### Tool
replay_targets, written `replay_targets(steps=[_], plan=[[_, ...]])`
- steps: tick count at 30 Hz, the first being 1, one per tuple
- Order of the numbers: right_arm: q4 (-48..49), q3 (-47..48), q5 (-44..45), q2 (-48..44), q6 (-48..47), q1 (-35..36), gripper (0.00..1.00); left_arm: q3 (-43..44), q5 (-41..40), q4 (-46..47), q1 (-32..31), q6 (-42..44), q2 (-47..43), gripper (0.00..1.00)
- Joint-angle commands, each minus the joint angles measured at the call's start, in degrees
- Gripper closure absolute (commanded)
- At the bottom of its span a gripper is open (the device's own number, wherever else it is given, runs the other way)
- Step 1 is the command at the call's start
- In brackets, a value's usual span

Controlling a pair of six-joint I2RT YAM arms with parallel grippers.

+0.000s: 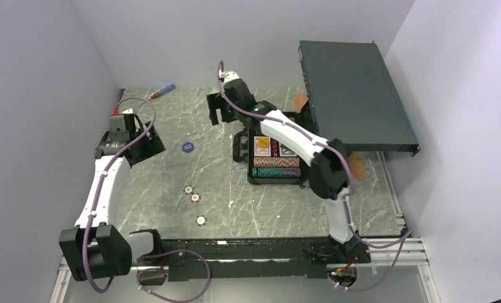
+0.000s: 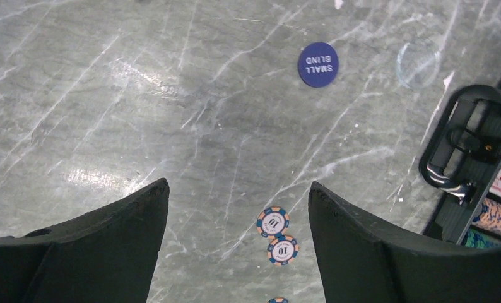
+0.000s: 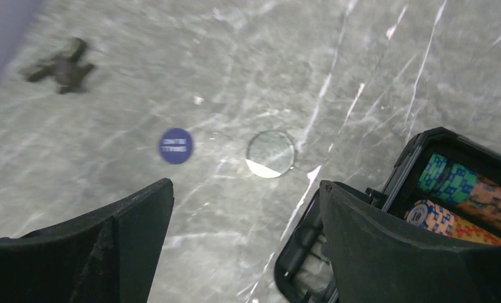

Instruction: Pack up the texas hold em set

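Lying open right of the table's middle, the small dark grey case (image 1: 273, 181) has its black handle (image 1: 238, 148) turned toward the left arm. Inside, card decks (image 1: 264, 146) fill the middle and rows of striped chips (image 1: 276, 168) the near and far parts.

Three loose chips (image 1: 195, 197) lie on the marble well left of the case, nearer the arm bases. A blue round button (image 1: 187, 146) sits apart from them, between the left gripper (image 1: 141, 144) and the case.

The left wrist view makes the button's lettering readable as "SMALL BLIND" (image 2: 318, 64). It also shows a "10" on two touching chips (image 2: 272, 222). Both wrist views reveal a clear disc (image 3: 270, 153) on the table between button and case, which cannot be made out from above.

The left gripper's fingers (image 2: 109, 240) stand wide apart over bare table with nothing between them. The right gripper (image 3: 247, 186) is likewise spread wide and empty, hovering just beyond the case's handle end.
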Motion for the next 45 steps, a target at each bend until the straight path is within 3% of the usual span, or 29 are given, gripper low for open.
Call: replay_targets(steps=[1, 3, 6, 17, 30, 36, 45], plan=[[-10.71, 10.88, -1.98, 10.79, 0.94, -0.8, 0.1, -1.46, 3.01, 3.89, 3.4, -2.13, -0.77, 0.17], [-10.69, 13.87, -2.05, 14.78, 0.0, -0.81, 0.03, -1.9, 4.76, 4.93, 4.09, -2.33, -0.94, 0.17], [-11.98, 19.1, -1.49, 20.48, -1.76, -0.71, 0.0, -2.33, 6.6, 5.71, 4.36, -1.98, -0.87, 0.17], [-9.22, 23.45, 0.54, 29.72, -6.0, -0.43, 0.02, -3.1, 11.75, 6.95, 4.43, -0.77, 0.0, 0.07], [-6.96, 25.44, 3.6, 35.37, -9.69, 1.22, 0.09, -3.44, 13.12, 7.35, 4.44, -0.39, 0.08, 0.07], [-6.79, 25.5, 2.44, 36.27, -9.04, 1.21, 0.27, -3.48, 13.12, 7.32, 4.45, -0.17, 0.07, 0.07], [-8.01, 27.76, 3.37, 32.69, -11.0, 1.23, 0.7, -3.57, 13.0, 7.44, 4.45, -0.11, 0.12, 0.07]])
